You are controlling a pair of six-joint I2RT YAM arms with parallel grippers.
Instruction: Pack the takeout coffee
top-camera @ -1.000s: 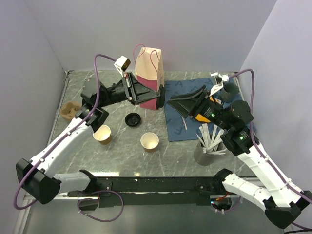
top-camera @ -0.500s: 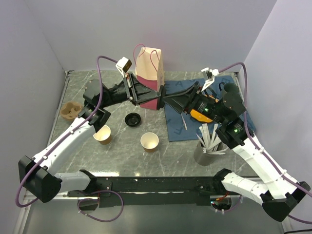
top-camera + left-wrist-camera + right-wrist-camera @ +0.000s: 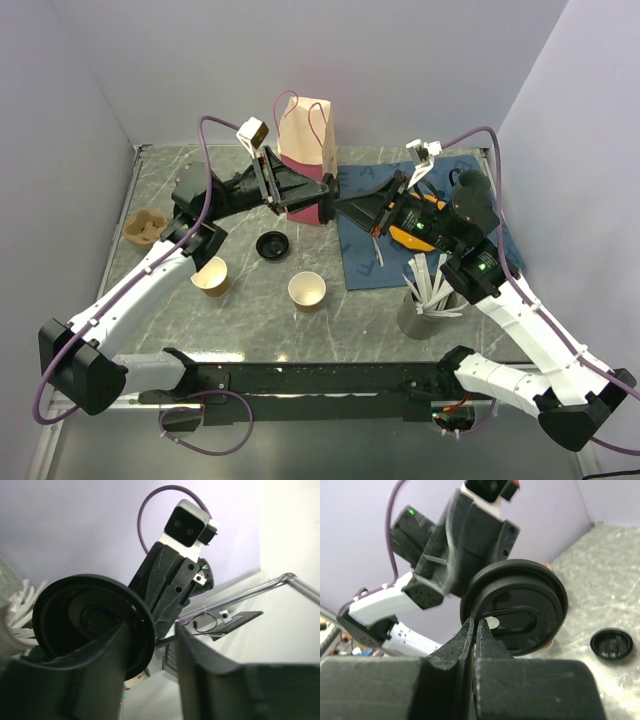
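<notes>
Logging the meeting point of both hands at 5 o'clock of the pink paper bag (image 3: 305,135), above the worktop (image 3: 250,325). A black lid (image 3: 520,605) hangs on edge between them. Right hand (image 3: 474,626): jaws fully closed, tips apparently pinching the lid's rim. Left hand (image 3: 316,196): jaws partly open around the lid, with a gap between the rim and one finger. Takeout coffee as a capped cup: cannot tell where it is. Open brown cups stand at 7 o'clock (image 3: 210,275) and 6 o'clock (image 3: 307,290) of the bag. A second lid (image 3: 272,244) lies between the bag and the cups.
</notes>
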